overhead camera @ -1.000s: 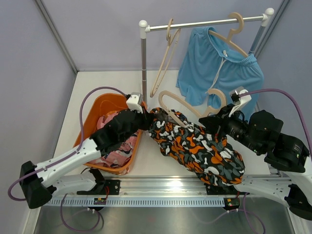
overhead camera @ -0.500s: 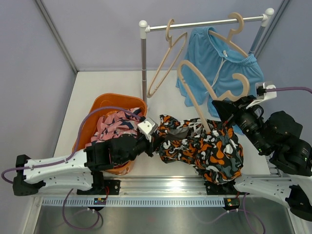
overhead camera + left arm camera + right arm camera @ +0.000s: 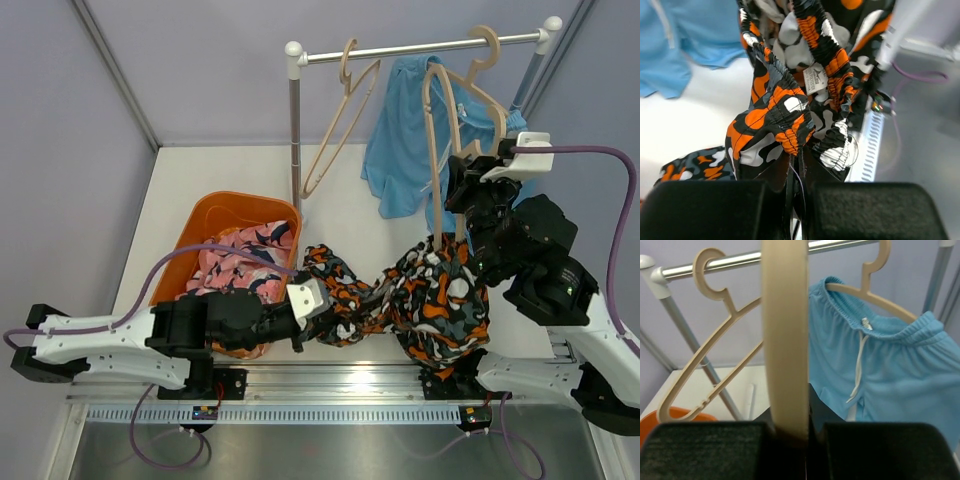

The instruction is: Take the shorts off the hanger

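Note:
The black shorts with orange and white blotches (image 3: pixel 440 305) stretch between my two arms above the table's front. My left gripper (image 3: pixel 318 306) is shut on their gathered waistband (image 3: pixel 790 132). My right gripper (image 3: pixel 458 180) is shut on a beige hanger (image 3: pixel 434 140) and holds it upright; the hanger's lower end dips into the black shorts. That hanger runs down the middle of the right wrist view (image 3: pixel 785 340). The light blue shorts (image 3: pixel 405 140) hang on another hanger on the rail, also seen from the right wrist (image 3: pixel 890 375). The pink shorts (image 3: pixel 235 262) lie in the orange basket (image 3: pixel 190 225).
A metal rail (image 3: pixel 420 47) on a post (image 3: pixel 296 120) spans the back. An empty beige hanger (image 3: pixel 335 130) hangs at its left end. The basket stands left of the post. Purple-grey walls close in both sides.
My right gripper has lifted the hanger from lying low to upright near the rail. My left gripper has pulled the black shorts' waistband down toward the front edge, stretching them.

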Motion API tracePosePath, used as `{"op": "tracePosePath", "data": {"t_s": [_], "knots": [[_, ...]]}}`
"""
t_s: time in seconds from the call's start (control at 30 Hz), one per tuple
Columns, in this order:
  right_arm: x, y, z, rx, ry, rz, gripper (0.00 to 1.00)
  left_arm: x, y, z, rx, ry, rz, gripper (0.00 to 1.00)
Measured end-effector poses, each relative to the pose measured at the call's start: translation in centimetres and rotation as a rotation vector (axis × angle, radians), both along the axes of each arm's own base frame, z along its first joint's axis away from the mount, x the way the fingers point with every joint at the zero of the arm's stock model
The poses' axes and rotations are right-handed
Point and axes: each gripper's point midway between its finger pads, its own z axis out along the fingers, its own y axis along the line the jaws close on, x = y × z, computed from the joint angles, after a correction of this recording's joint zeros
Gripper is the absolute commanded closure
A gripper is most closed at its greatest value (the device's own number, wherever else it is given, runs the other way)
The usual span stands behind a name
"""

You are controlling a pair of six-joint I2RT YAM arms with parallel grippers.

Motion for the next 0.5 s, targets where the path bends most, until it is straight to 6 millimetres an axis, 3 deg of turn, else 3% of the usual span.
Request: {"op": "tracePosePath", "data": {"t_s": [0.13,0.27,0.4,0.5], "knots": [[0.1,-1.0,0.9,-0.009,-0.028,-0.054,1.0,-2.3,-0.1,-1.2,0.051,0.004,-0.124,1.0],[0.1,-1.6,1.4,-0.015,-0.04,-0.084,1.0,-3.4,0.2,-1.4,0.064,0.009,-0.183,1.0],[0.4,-1.3,1.5,-0.03,-0.021,-0.09,1.0,-1.7,1.3,-0.3,0.051,-0.023,-0.09,1.0],[0.8,0.2,1.6,-0.031,0.005,-0.038,1.0,1.1,2.5,3.3,0.002,-0.085,0.066,1.0]]}}
